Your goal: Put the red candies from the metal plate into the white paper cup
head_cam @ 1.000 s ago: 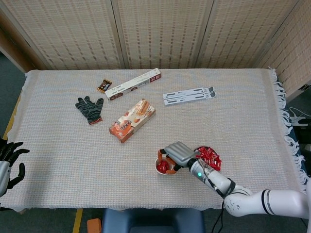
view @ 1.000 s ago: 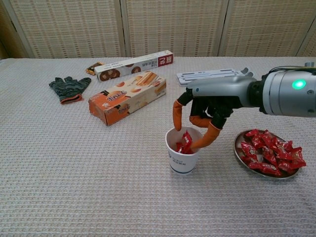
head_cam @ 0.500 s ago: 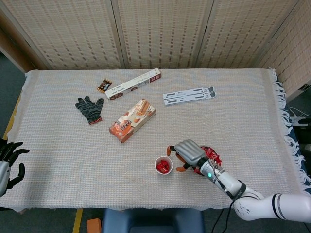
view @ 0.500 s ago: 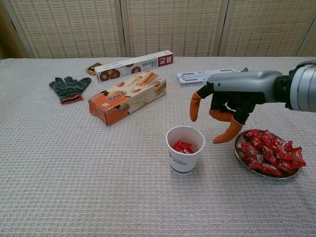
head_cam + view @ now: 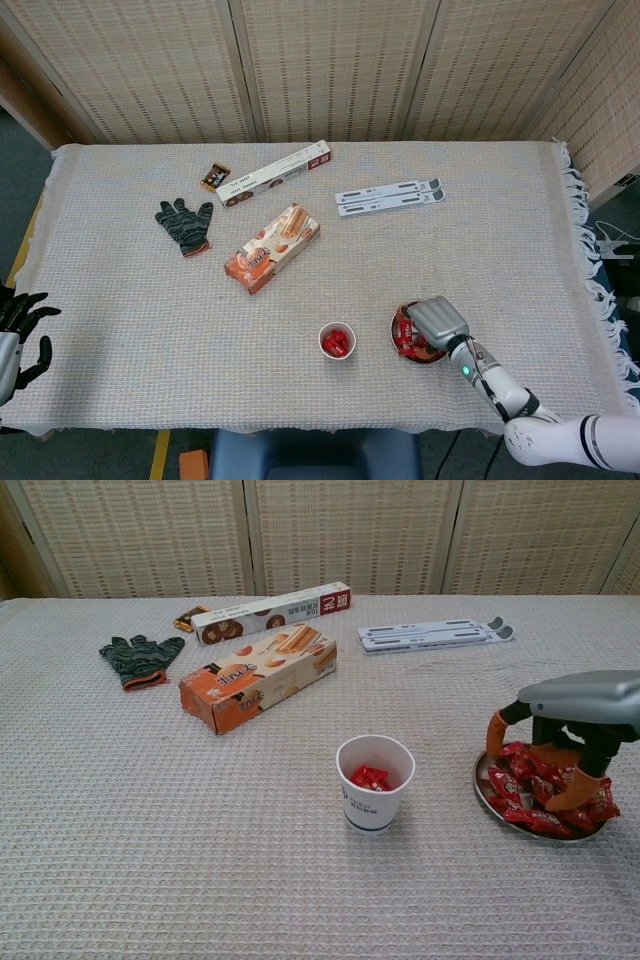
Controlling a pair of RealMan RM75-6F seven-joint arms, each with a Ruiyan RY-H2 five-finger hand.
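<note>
Many red candies [image 5: 530,792] heaped on metal plate [image 5: 484,783], right hand [image 5: 560,742] directly above, fingers spread among them, grasp unclear

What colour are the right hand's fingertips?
Orange fingertips on the right hand, clearest in the chest view.

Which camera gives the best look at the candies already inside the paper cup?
The head view: it looks straight down into the white paper cup, showing the red candies unobstructed. In the chest view the cup's rim hides part of them.

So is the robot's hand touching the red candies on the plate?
Touching. In the chest view the right hand reaches down onto the metal plate, and its orange fingertips rest right on the red candies.
</note>
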